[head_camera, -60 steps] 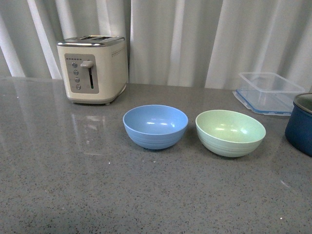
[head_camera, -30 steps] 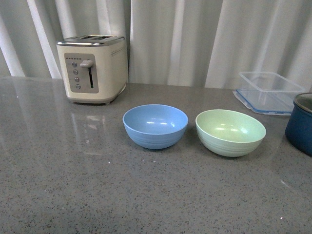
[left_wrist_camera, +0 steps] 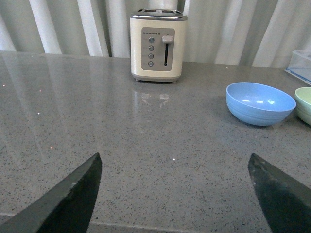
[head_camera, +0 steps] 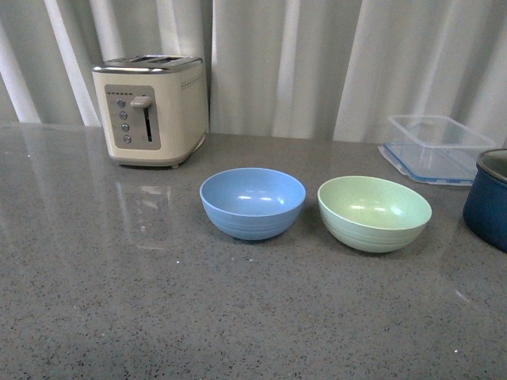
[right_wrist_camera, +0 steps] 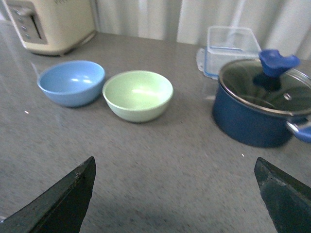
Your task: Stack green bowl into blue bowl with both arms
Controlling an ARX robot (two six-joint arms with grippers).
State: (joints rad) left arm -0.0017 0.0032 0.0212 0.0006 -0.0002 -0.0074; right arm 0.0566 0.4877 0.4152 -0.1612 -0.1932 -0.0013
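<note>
showing no change: green bowl, blue bowl unmoved, side by side on surface. left tool, right tool wide, empty. stacking not begun.

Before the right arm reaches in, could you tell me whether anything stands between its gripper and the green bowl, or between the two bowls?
Nothing visible does. Bare counter lies between the right gripper and the green bowl, and the blue bowl sits just beside it; the pot stands aside.
</note>
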